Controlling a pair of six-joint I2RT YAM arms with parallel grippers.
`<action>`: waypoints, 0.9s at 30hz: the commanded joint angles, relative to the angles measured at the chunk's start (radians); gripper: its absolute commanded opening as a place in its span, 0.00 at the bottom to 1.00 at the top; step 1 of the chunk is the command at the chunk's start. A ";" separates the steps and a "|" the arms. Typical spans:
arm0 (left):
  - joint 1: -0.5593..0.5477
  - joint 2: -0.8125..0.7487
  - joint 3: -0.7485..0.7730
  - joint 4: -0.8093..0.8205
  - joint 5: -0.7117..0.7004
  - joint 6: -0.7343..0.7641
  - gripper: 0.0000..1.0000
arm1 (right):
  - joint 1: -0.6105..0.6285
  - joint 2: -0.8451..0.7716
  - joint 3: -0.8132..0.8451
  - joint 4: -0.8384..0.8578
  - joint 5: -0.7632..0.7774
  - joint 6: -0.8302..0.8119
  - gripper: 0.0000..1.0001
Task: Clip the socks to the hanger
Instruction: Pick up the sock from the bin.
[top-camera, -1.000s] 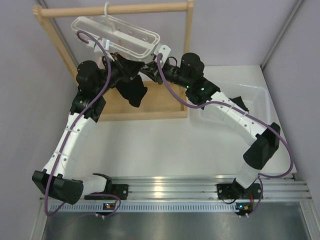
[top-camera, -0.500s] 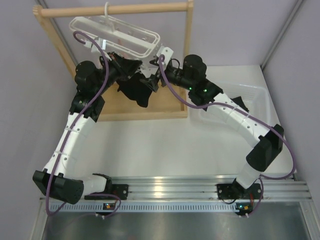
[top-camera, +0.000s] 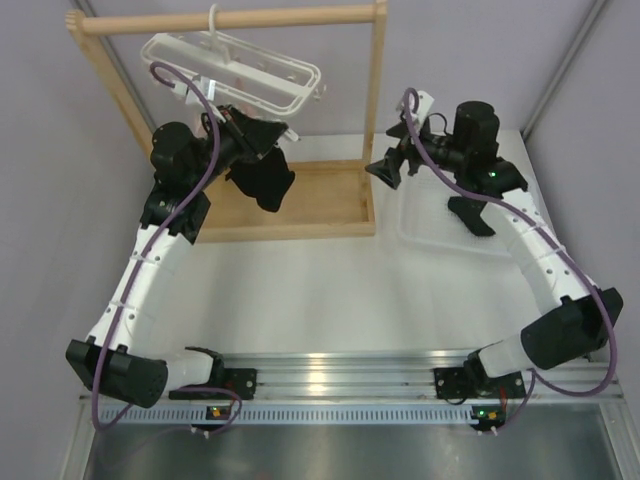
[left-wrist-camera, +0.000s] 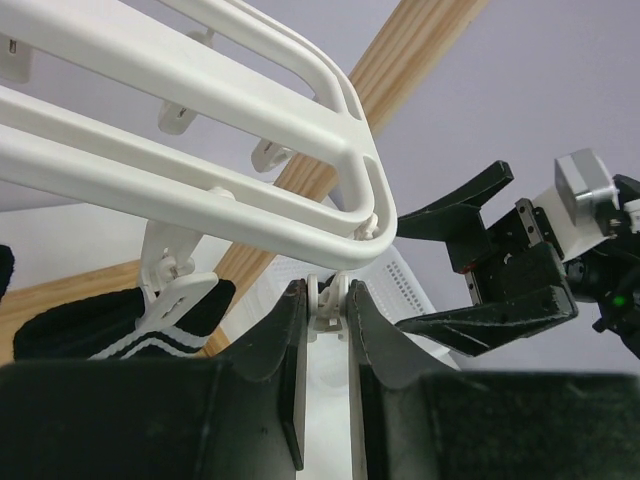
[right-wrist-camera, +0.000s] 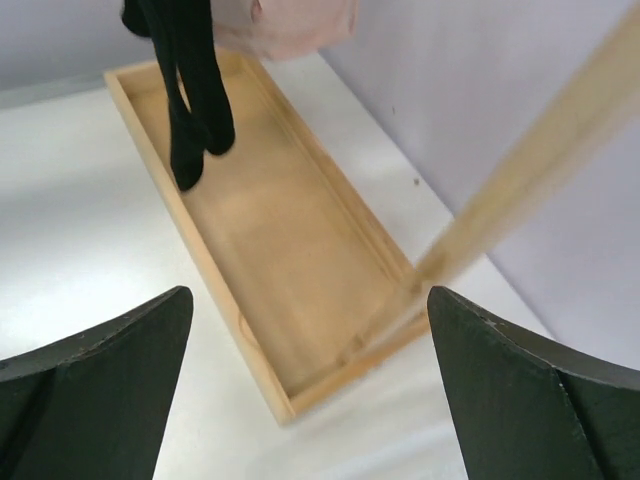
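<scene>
The white hanger (top-camera: 230, 72) hangs by its hook from the wooden rod. My left gripper (top-camera: 268, 135) reaches up under its right end. In the left wrist view its fingers (left-wrist-camera: 290, 330) are shut on a small white clip (left-wrist-camera: 333, 300) of the hanger (left-wrist-camera: 200, 130). A black sock with white stripes (left-wrist-camera: 110, 325) sits in the clip to the left. Black socks (top-camera: 262, 180) dangle below the hanger (right-wrist-camera: 190, 80). My right gripper (top-camera: 385, 165) (left-wrist-camera: 400, 270) is open and empty, to the right of the rack's post (right-wrist-camera: 308, 300).
The wooden rack has a top rod (top-camera: 230, 20), a right post (top-camera: 377, 100) and a tray-like base (top-camera: 310, 200) (right-wrist-camera: 300, 260). A white basket (top-camera: 505, 185) at the right holds another black sock (top-camera: 470, 215). A pink cloth (right-wrist-camera: 290, 25) hangs by the socks.
My right gripper has opened wide and drawn back to the right, past the rack's post, away from the hanger. The sock stays hanging. My left gripper has stayed at the hanger's clip.
</scene>
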 joint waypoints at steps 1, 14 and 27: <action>0.003 0.007 0.019 0.056 0.037 0.012 0.00 | -0.105 -0.045 -0.010 -0.258 -0.122 -0.132 1.00; 0.003 0.007 0.020 0.050 0.031 0.021 0.00 | -0.605 0.197 -0.061 -0.554 0.134 -0.558 0.97; 0.003 0.002 0.010 0.033 0.025 0.064 0.00 | -0.546 0.501 0.007 -0.443 0.401 -0.505 0.63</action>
